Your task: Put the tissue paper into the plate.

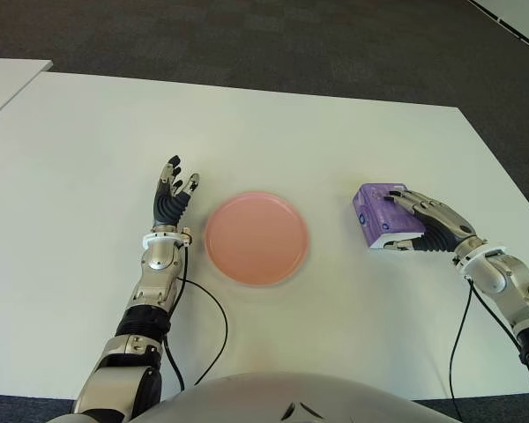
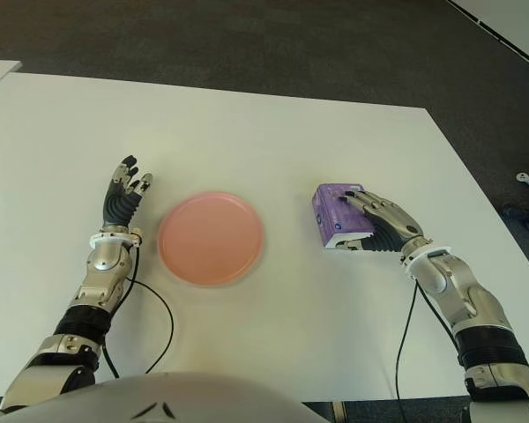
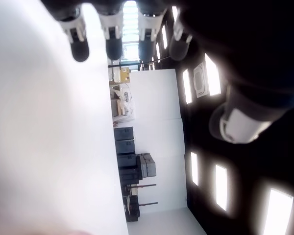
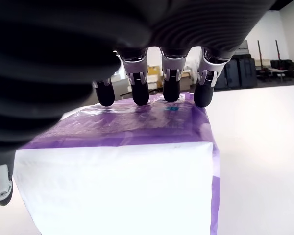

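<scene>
White tabletop (image 1: pixel 273 132) over dark carpet floor (image 1: pixel 247 35), left robot hand (image 1: pixel 174 196) beside pink plate (image 1: pixel 257 238), fingers spread, empty, purple tissue paper pack (image 1: pixel 381 214) right of plate, right robot hand (image 1: pixel 428 225) resting open over it

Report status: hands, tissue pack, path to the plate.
Right hand laid over the tissue pack, fingers on its top, pack on the table. Left hand open, left of the plate. Plate holds nothing; nothing between pack and plate.
</scene>
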Robot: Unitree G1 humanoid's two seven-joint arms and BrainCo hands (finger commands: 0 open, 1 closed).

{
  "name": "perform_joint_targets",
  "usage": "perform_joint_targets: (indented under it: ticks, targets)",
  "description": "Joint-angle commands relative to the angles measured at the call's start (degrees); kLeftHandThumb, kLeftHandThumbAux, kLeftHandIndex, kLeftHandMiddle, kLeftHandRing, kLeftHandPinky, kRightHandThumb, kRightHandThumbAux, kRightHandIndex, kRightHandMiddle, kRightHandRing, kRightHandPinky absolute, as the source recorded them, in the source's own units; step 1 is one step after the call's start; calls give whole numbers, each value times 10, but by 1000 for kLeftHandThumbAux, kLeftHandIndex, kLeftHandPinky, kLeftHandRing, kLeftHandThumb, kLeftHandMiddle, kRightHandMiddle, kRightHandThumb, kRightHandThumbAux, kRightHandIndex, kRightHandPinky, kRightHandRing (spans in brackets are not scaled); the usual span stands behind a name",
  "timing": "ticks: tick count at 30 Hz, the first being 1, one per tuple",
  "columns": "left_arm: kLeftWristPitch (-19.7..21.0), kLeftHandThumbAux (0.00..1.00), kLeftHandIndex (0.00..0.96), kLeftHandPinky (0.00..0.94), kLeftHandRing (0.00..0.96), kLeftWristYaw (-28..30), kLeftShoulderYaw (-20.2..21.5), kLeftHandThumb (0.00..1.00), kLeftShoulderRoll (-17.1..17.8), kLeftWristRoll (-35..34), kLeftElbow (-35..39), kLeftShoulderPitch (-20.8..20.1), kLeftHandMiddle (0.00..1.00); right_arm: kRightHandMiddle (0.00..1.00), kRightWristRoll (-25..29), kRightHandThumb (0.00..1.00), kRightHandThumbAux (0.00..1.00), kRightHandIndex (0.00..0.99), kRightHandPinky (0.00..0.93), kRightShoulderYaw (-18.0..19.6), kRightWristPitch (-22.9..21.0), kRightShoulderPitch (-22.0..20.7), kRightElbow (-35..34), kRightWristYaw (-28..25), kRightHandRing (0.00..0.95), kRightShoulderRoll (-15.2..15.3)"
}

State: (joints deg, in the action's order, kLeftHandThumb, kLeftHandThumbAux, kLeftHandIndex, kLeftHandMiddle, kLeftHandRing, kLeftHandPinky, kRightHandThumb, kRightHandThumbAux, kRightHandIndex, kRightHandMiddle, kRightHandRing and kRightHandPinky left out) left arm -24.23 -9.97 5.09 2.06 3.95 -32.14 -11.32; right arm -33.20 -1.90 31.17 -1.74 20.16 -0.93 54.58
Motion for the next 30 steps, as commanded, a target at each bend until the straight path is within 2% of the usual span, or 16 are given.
perform_joint_targets:
  ticks: [1,16,30]
  targets:
    - [4,529,0,0,0,-5,-3,0,-1,6,-8,2,0,16,-9,343,477,0,0,-13,7,-7,-2,-1,0,-8]
    - [-11,570,0,0,0,-8,-2,0,-5,8,-5,8,0,15,-17,369,484,0,0,-21,-5,-8,-16,-6,0,-8]
    - [7,551,0,0,0,-2,0,0,-9,-3,0,6,0,17,-42,359,499,0,0,-32,-16,-16,4,5,0,-7]
